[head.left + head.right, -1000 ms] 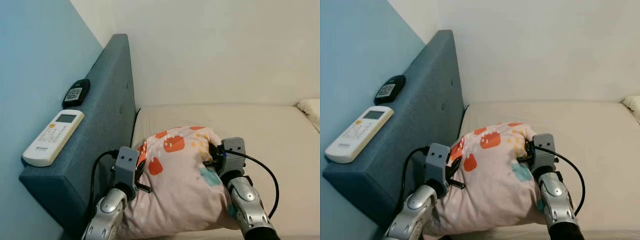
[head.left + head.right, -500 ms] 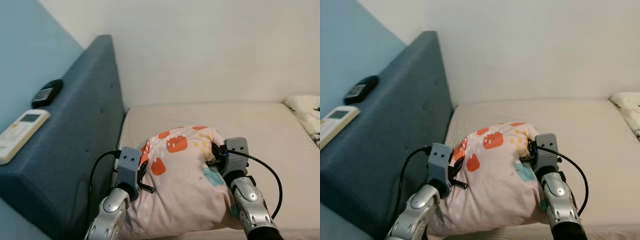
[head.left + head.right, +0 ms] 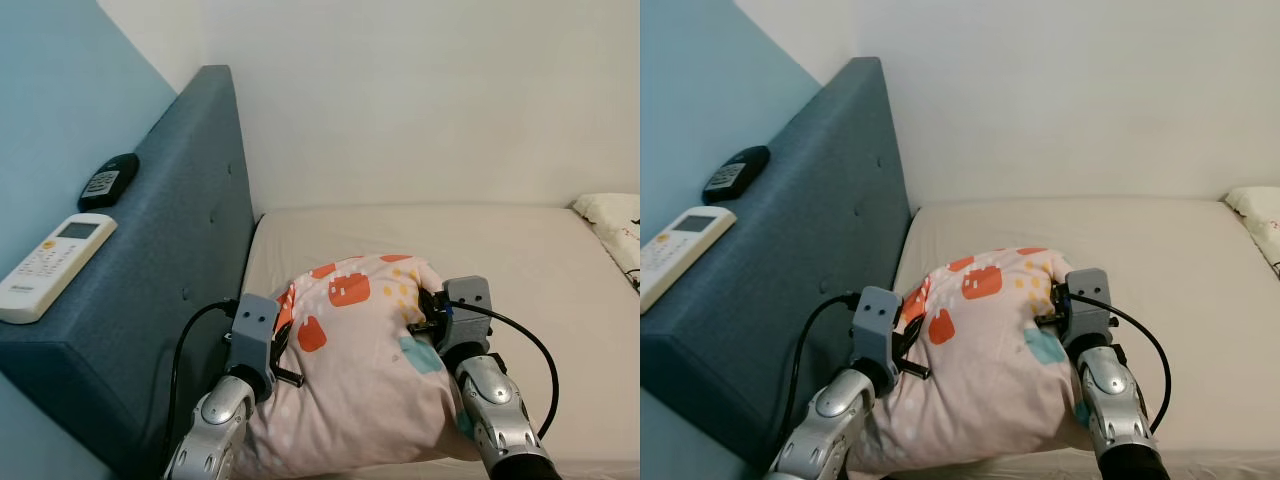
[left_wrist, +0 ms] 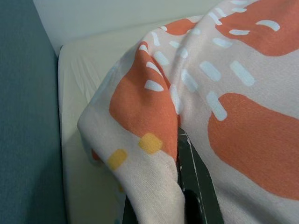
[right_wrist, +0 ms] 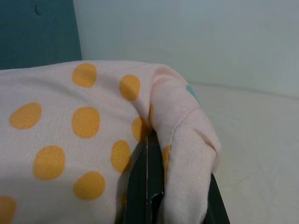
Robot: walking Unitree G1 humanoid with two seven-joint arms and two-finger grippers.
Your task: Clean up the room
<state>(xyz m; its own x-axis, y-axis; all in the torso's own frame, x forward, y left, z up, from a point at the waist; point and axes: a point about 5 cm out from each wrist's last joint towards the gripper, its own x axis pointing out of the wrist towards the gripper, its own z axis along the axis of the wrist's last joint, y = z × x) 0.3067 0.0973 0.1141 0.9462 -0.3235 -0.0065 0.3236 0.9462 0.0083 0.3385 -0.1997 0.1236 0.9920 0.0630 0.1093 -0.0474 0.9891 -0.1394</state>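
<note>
Pillow (image 3: 360,370) unmoved between both grippers' fingers (image 4: 194,177).

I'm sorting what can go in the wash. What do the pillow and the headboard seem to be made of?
Pillow: soft, matte printed fabric, likely cotton; it bunches where both pincers pinch it. Headboard: teal woven upholstery, matte, with button tufts, so probably padded and fixed.
</note>
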